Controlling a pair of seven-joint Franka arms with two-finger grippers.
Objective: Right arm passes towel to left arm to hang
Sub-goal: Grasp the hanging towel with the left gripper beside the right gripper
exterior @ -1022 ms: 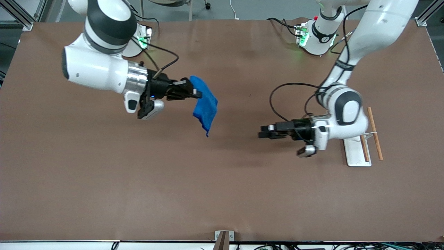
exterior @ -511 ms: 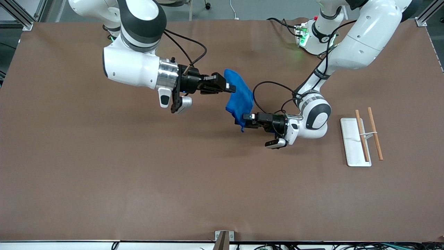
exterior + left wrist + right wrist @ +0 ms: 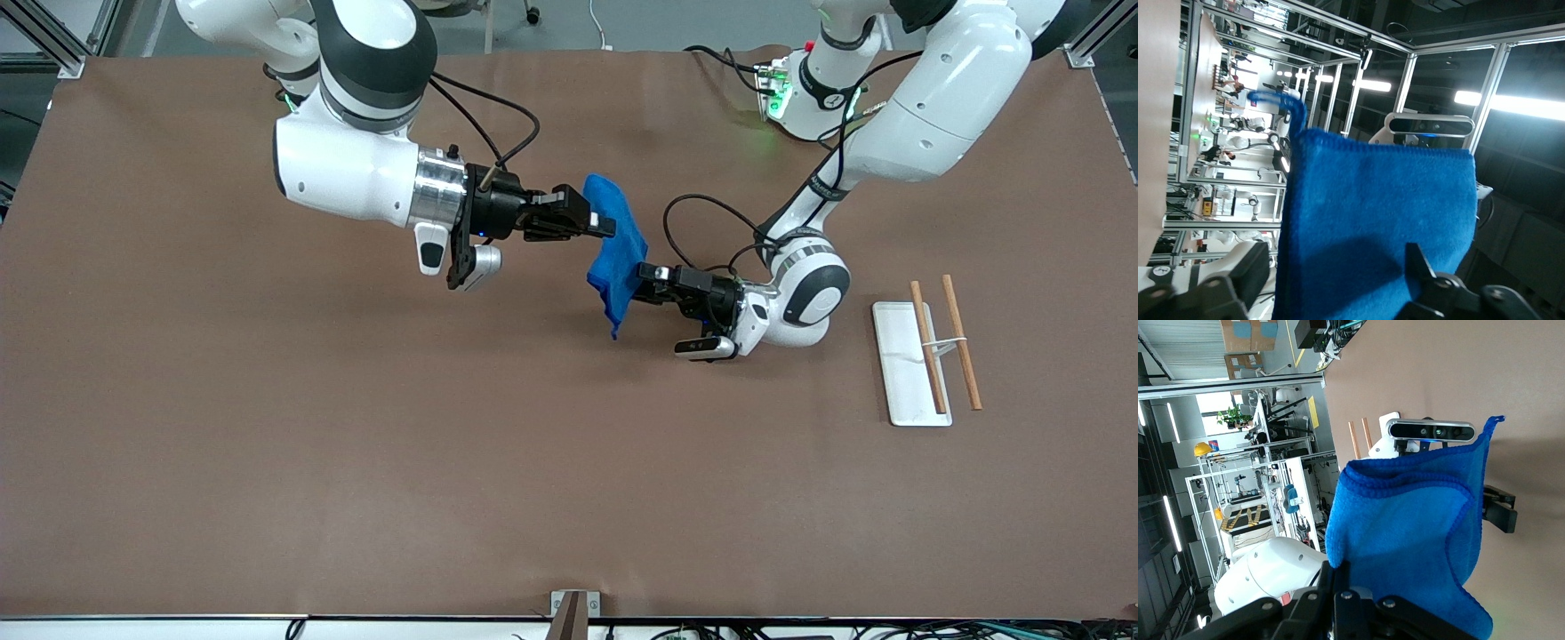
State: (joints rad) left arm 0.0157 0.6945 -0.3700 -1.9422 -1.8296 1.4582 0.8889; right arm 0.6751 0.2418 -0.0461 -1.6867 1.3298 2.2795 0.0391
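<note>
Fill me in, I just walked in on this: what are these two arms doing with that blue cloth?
They are mid-handover. The right gripper is shut on the towel, holding it in the air over the middle of the table so it hangs down. The left gripper has reached the towel's hanging edge, its fingers open on either side of the cloth, not yet closed on it. The rack with wooden rods sits at the left arm's end of the table, with nothing on it.

Robotics lab or industrial test hall, aluminium framing [image 3: 1338,87] running around the cell, strip lights [image 3: 1511,103] glowing overhead, shelving [image 3: 1281,493] and a yellow hard hat [image 3: 1203,448] sitting nearby, brown-covered table [image 3: 356,462] carrying two arms.
</note>
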